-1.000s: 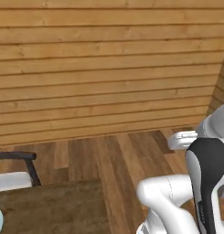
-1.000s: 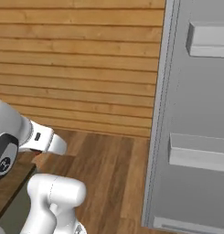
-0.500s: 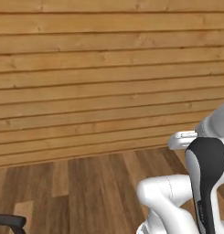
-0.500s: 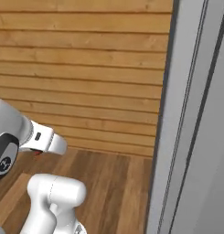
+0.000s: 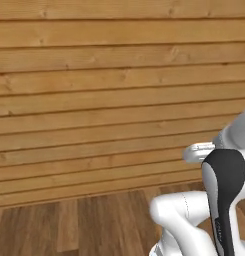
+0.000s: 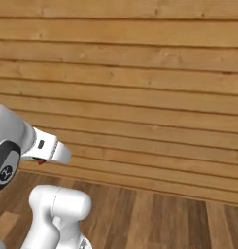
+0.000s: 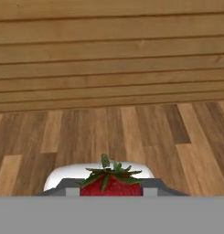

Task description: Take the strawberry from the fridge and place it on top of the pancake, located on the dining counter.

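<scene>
Both base views have moved closer to the wall since a second ago: the grey fridge door that filled the right of the right base view is gone from it, and the dark chair at the lower left of the left base view has slid out too, so the base has driven forward and the things themselves have not moved.

Ahead now stands a wall of horizontal wooden planks [image 5: 94, 100], running across the whole far side. Below it lies a darker wood-plank floor [image 7: 131, 132], bare from the wall to the near edge. No dining counter or pancake can be made out here, so by my judgement the carry has some way to go.

Smallest is the strawberry [image 7: 111, 185], red with its green leafy top pointing away from the hand, sitting low and centred in the hand view. The gripper [image 7: 111, 191] is closed on it, a finger pressing each flank, and a speck of red peeks under the wrist in the right base view.

Such a berry should be very light, soft and easily bruised, with a slightly slick skin. A hold across its widest part, as here, seems right; light pressure ought to do, and the release onto the pancake should be low and gentle so it does not roll.
</scene>
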{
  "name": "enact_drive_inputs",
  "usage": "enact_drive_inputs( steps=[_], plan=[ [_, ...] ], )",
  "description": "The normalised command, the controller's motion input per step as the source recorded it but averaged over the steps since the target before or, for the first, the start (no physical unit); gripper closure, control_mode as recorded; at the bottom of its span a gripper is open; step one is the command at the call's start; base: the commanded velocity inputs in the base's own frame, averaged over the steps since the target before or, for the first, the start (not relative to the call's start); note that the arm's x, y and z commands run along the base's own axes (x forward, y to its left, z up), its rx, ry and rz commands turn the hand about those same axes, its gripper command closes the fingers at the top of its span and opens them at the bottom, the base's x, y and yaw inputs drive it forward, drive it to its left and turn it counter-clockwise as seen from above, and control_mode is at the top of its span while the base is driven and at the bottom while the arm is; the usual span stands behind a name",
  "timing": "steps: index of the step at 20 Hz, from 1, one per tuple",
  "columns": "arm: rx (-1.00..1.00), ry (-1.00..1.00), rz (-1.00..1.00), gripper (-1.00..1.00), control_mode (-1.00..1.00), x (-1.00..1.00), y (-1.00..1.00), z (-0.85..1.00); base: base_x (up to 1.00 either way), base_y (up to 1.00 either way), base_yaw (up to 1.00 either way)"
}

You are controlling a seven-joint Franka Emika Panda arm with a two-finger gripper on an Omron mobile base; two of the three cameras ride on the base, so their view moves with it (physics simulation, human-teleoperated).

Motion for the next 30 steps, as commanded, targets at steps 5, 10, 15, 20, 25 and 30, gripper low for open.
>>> enact_drive_inputs(
  steps=[5,10,15,20,25,30],
  plan=[
    [0.00,0.00,0.00,1.00,1.00,0.00,0.00,0.00,0.99,0.71,0.27],
    [0.00,0.00,0.00,1.00,1.00,0.00,0.00,0.00,0.80,0.13,0.74],
    [0.00,0.00,0.00,1.00,1.00,0.00,0.00,0.00,0.82,0.00,0.86],
    [0.00,0.00,0.00,1.00,1.00,0.00,0.00,0.00,0.77,0.00,0.87],
    [0.00,0.00,0.00,1.00,1.00,0.00,0.00,0.00,0.64,0.00,0.91],
    [0.00,0.00,0.00,1.00,1.00,0.00,0.00,0.00,0.53,0.00,0.94]
  ],
)
